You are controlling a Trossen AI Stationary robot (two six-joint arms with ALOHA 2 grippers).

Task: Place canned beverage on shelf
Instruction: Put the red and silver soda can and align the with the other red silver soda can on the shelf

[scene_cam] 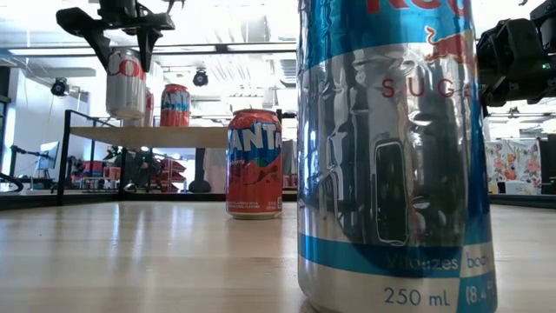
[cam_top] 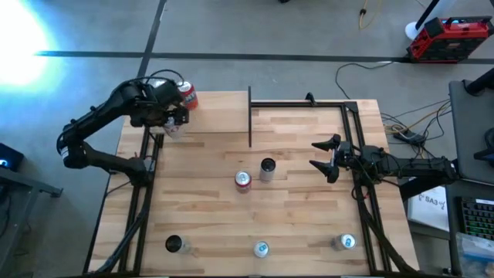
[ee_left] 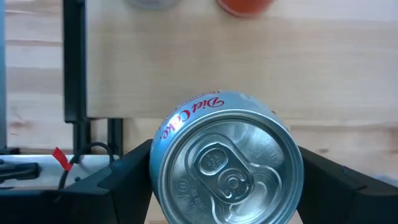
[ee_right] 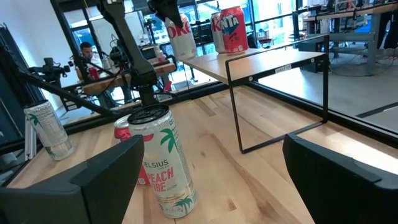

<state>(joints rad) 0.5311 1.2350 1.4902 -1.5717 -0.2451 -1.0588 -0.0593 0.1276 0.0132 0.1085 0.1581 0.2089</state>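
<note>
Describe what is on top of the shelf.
A Fanta can stands on the shelf; the left gripper holds a Diet Coke can over it. The arm hides part.

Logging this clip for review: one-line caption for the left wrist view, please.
Left tool grips a Diet Coke can from above, over the pale wood shelf.

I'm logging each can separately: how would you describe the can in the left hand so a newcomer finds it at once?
Start at the shelf, the raised pale board on a thin black frame. The left hand grips a silver Diet Coke can upright above its far end from the right arm. A red Fanta can already stands on the board; this is the only can held off any surface.
</note>
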